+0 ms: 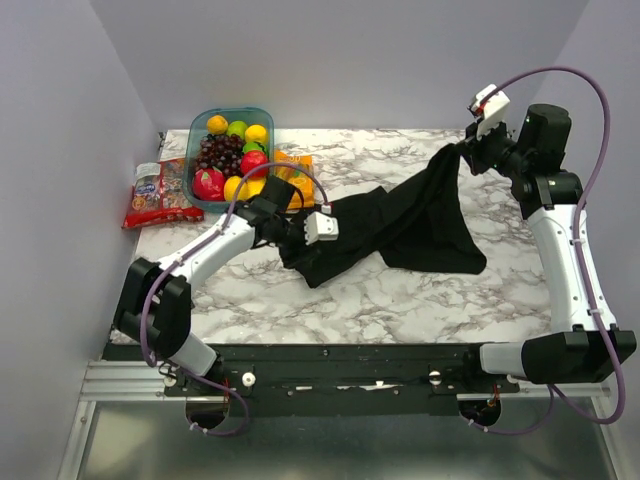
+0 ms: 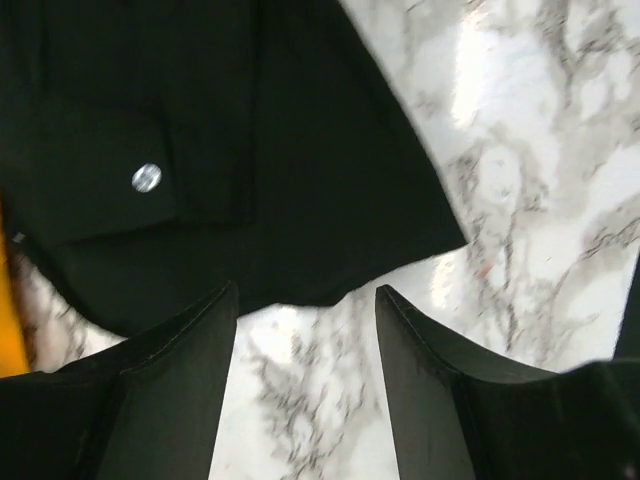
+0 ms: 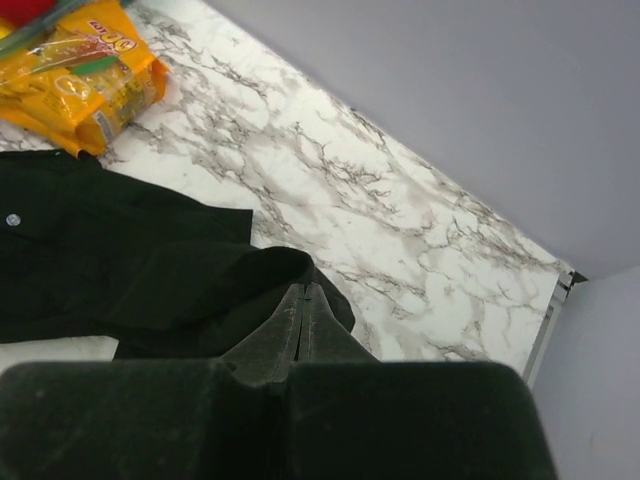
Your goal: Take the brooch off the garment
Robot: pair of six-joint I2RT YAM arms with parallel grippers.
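Brooch (image 2: pixel 146 177) sits on the black garment (image 1: pixel 400 225), at about ten o'clock from the left gripper (image 2: pixel 305 295), whose jaws stand apart over marble, holding nothing. Right gripper (image 3: pixel 303 300) is clamped on a fold of cloth, held raised at the table's (image 1: pixel 330 300) two o'clock corner.

Overhead view, two wrist close-ups, shared garment (image 1: pixel 420 225)

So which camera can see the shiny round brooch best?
The left wrist view: the brooch shows clearly as a silvery disc on the black shirt. The right wrist view shows only a tiny pale dot, maybe it. The top view doesn't show it.
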